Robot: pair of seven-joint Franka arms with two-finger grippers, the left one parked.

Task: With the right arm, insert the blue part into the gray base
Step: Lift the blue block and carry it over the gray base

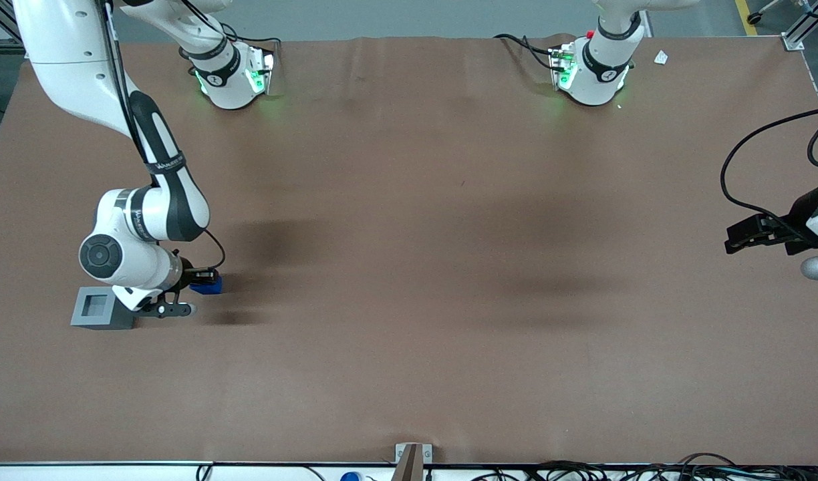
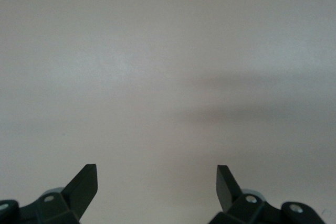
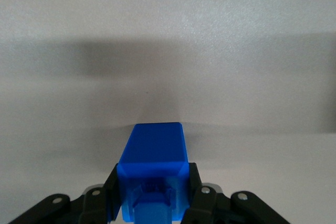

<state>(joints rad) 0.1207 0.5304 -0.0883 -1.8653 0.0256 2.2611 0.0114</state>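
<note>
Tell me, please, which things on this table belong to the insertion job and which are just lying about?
For the job:
- blue part, gripped in the right arm's claw
- gray base, beside that claw, recess empty

Lying about:
- white scrap, at the parked arm's end of the table

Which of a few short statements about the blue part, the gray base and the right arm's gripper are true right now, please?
1. The gripper is shut on the blue part. True.
2. The blue part sits inside the gray base. False: it is held between the fingers, beside the base.
3. The gray base's square recess is empty. True.
4. The gray base lies toward the parked arm's end of the table. False: it lies toward the working arm's end.
</note>
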